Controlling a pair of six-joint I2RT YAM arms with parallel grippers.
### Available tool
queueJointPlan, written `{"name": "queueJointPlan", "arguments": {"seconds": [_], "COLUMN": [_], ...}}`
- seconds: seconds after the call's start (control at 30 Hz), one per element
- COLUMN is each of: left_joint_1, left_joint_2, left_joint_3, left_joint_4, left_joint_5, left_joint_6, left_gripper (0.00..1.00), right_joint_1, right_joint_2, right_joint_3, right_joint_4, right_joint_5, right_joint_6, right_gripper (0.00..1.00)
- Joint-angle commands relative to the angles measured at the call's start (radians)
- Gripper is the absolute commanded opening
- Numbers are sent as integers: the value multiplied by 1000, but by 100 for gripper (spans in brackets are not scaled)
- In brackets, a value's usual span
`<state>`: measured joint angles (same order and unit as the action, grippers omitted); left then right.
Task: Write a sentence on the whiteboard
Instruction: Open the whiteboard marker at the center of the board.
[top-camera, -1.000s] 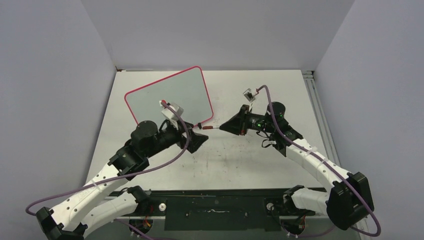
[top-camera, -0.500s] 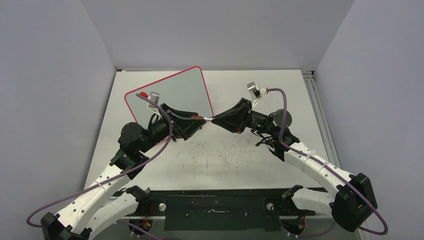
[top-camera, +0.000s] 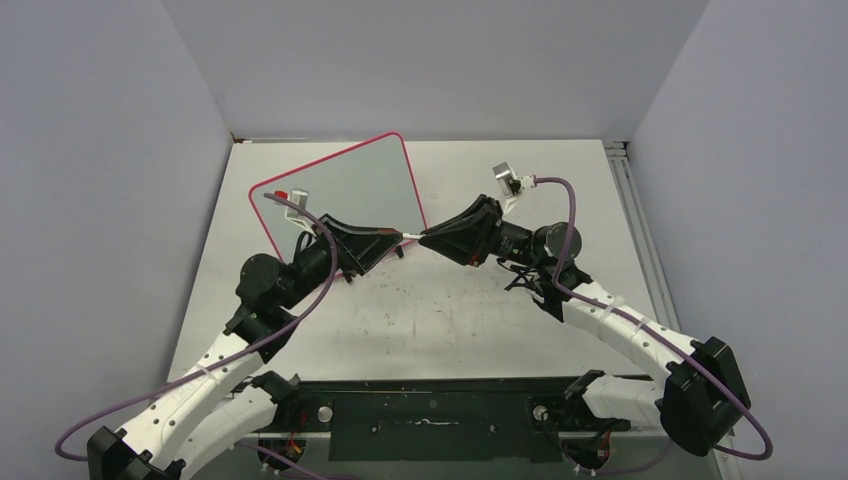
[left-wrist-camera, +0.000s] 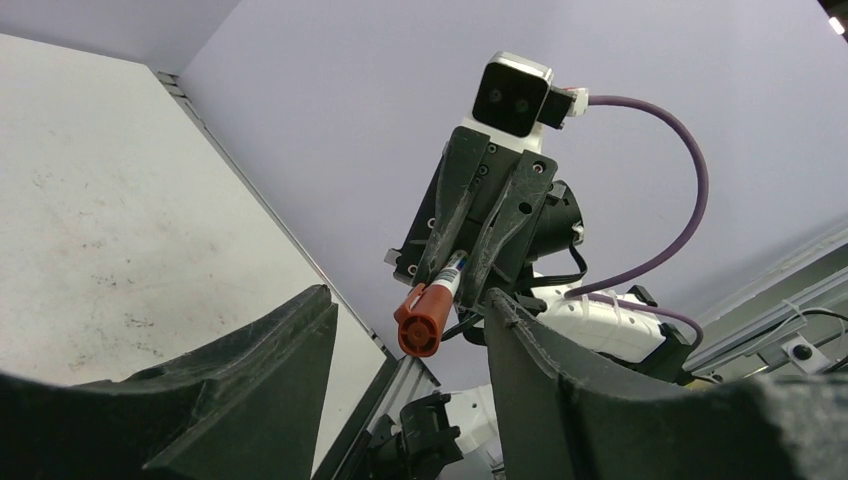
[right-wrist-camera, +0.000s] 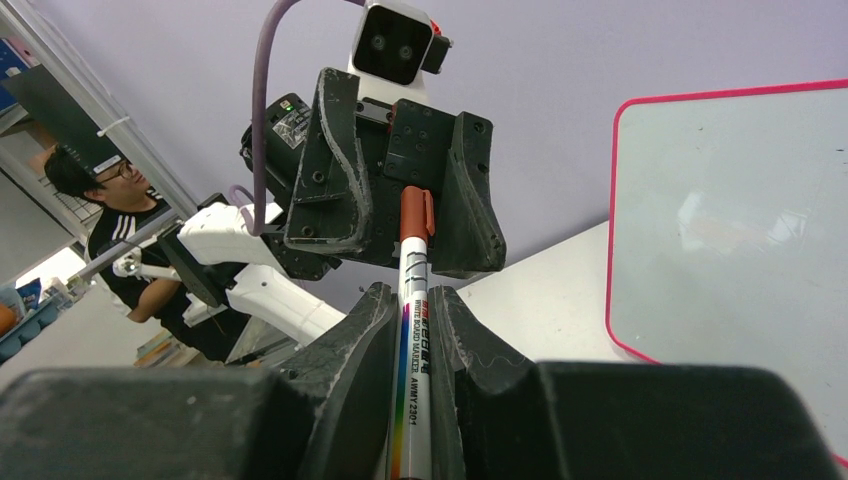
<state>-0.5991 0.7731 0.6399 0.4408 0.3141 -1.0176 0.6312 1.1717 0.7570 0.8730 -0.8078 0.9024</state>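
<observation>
Right hand (right-wrist-camera: 411, 296): pressed together on the white barrel of a whiteboard marker (right-wrist-camera: 412, 372), one finger on each side, pinching it.
Marker axis: the long axis runs straight out from the right hand toward the left hand (left-wrist-camera: 408, 297), roughly level above the desk (top-camera: 450, 315). The printed barrel sits between the right fingers.
Cap (left-wrist-camera: 420, 322): reddish-brown and on the marker. It is the leading end and points into the left hand's opening.
Left hand: about half open. Its two dark fingers (left-wrist-camera: 250, 372) flank the cap, with a gap showing on each side in the left wrist view. No contact with the cap can be seen.
Whiteboard (top-camera: 345, 185): beyond the left hand, on the far left part of the desk. It is turned askew, with its long edges slanting from left-near to right-far. Its near right rounded corner lies just beyond the marker, where the two hands meet. It is propped up, not lying flat.
Edges: the pink-red frame (right-wrist-camera: 612, 230) runs close past the marker's far side.
Room: scuffed desk shows on the near side of both hands and out to the right of the right hand.
Far: grey walls (top-camera: 420, 60). In the right wrist view, a person with glasses (right-wrist-camera: 105, 215) is beyond the left arm.
</observation>
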Motion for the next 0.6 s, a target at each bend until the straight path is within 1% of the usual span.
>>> {"name": "queueJointPlan", "arguments": {"seconds": [0.0, 0.17, 0.23, 0.3, 0.37, 0.4, 0.43, 0.5, 0.57], "left_joint_1": [21, 38, 42, 45, 45, 47, 47, 48, 48], "left_joint_2": [-15, -23, -18, -10, -9, -10, -11, -12, -11], "left_joint_3": [-8, -22, -20, -19, -20, -20, -21, -19, -17], "left_joint_4": [113, 148, 154, 161, 165, 165, 164, 160, 155], "left_joint_5": [-14, -27, -18, -6, -4, -5, -4, -4, -4], "left_joint_6": [-59, -91, -103, -114, -119, -120, -121, -124, -129], "left_gripper": [51, 45, 40, 37, 31, 25, 17, 9, 7], "right_joint_1": [10, 14, 17, 18, 19, 20, 20, 20, 22], "right_joint_2": [8, 20, 20, 20, 19, 19, 18, 12, 4], "right_joint_3": [8, 11, 9, 8, 8, 8, 8, 3, -1], "right_joint_4": [88, 83, 82, 81, 77, 73, 70, 65, 61], "right_joint_5": [5, -4, -2, -1, 3, 5, 9, 18, 31], "right_joint_6": [0, -6, -8, -10, -15, -18, -21, -25, -30], "right_gripper": [5, 5, 5, 5, 5, 5, 5, 5, 5]}}
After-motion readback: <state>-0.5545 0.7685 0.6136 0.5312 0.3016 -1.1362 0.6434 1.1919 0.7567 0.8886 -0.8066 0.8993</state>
